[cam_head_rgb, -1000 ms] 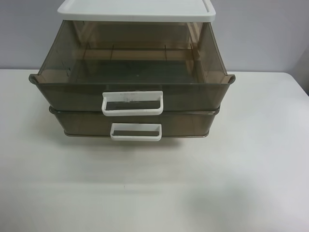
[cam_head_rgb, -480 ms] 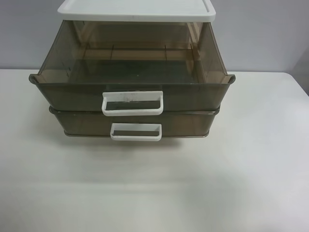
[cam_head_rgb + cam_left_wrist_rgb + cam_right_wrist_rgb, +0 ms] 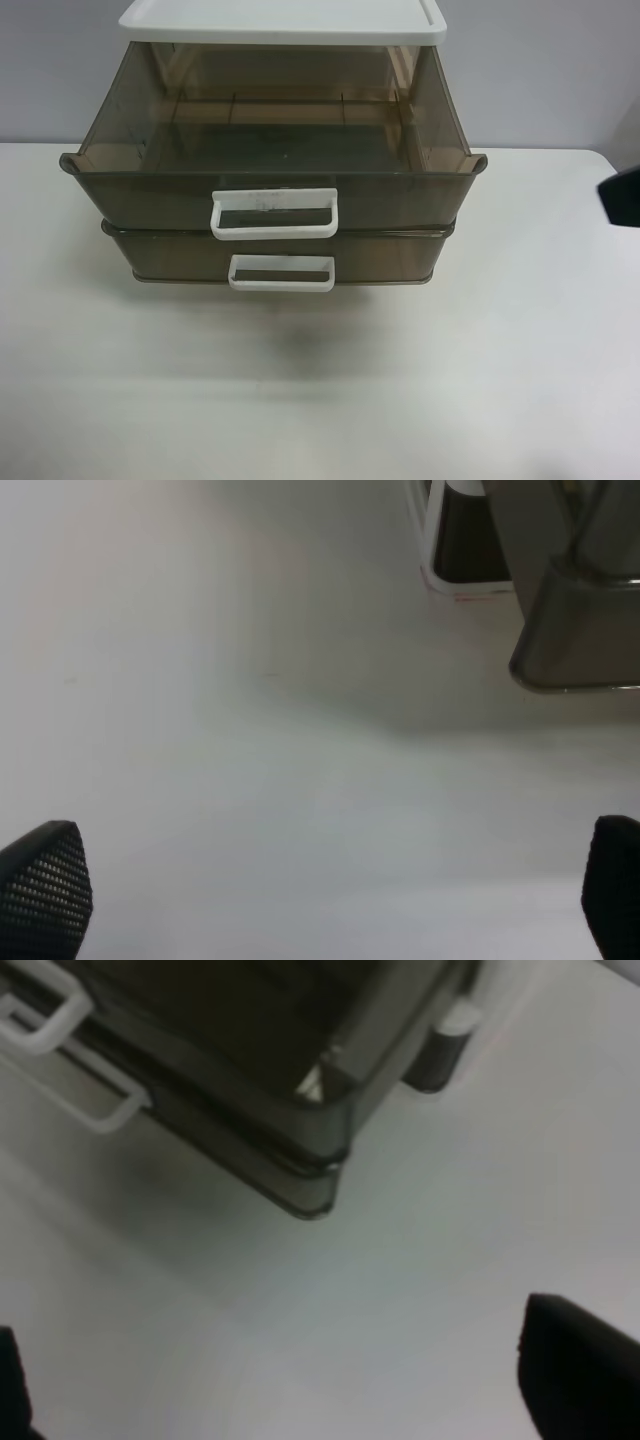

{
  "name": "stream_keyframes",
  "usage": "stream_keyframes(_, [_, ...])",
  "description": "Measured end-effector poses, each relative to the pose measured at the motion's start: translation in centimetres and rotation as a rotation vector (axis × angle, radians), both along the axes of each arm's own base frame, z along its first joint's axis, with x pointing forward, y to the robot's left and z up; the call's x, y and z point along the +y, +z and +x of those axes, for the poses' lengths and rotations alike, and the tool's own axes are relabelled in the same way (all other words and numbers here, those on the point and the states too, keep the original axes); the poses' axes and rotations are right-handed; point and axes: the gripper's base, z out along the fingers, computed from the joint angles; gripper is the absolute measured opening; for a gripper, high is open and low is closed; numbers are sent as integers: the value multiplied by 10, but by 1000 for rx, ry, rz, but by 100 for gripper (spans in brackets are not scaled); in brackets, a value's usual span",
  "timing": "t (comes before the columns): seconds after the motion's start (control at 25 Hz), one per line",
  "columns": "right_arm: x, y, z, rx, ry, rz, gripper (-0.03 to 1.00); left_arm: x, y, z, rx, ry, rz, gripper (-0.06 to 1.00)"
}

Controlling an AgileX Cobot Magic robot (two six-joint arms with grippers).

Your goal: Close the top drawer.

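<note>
The top drawer [image 3: 270, 150], translucent smoky brown, stands pulled far out of the unit under a white lid [image 3: 282, 20]. Its white loop handle [image 3: 273, 213] has grey scuffs on the top bar. Its corner shows in the right wrist view [image 3: 330, 1070]. My right gripper [image 3: 300, 1400] is open and empty, over the table beside that corner and apart from it. My left gripper [image 3: 325, 900] is open and empty over bare table, away from a smoky drawer corner [image 3: 580, 640]. A dark part of the arm at the exterior high view's right [image 3: 620, 198] shows at the edge.
The lower matching drawer [image 3: 280, 255] with a clean white handle [image 3: 281, 272] sticks out a little under the top one. The unit stands at the back of the white table [image 3: 320, 400], against a grey wall.
A dark part of an arm has come into the exterior high view at its right edge. The drawers have not moved.
</note>
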Motion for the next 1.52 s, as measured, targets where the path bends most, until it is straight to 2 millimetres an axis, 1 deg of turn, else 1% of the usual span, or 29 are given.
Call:
stream_keyframes(0.12, [31, 8, 14, 52, 113, -63, 95, 0, 0, 0, 0, 0, 0, 99])
stream_keyframes(0.2, [54, 8, 20, 85, 189, -110, 95, 0, 0, 0, 0, 0, 0, 99])
stream_keyframes(0.32, [92, 0, 26, 135, 298, -184, 95, 0, 0, 0, 0, 0, 0, 99])
stream_keyframes(0.36, [104, -2, 24, 143, 334, -198, 95, 0, 0, 0, 0, 0, 0, 99])
stream_keyframes(0.48, [138, -13, 20, 181, 420, -253, 95, 0, 0, 0, 0, 0, 0, 99])
stream_keyframes(0.56, [157, -22, 16, 200, 469, -288, 95, 0, 0, 0, 0, 0, 0, 99])
stream_keyframes(0.76, [194, -55, 13, 256, 526, -370, 95, 0, 0, 0, 0, 0, 0, 99])
stream_keyframes(0.96, [218, -84, 21, 265, 537, -401, 95, 0, 0, 0, 0, 0, 0, 99])
stream_keyframes(1.12, [227, -99, 28, 247, 535, -447, 95, 0, 0, 0, 0, 0, 0, 99])
stream_keyframes(1.24, [228, -103, 33, 216, 530, -484, 95, 0, 0, 0, 0, 0, 0, 99])
stream_keyframes(1.52, [225, -102, 43, 146, 492, -521, 95, 0, 0, 0, 0, 0, 0, 99])
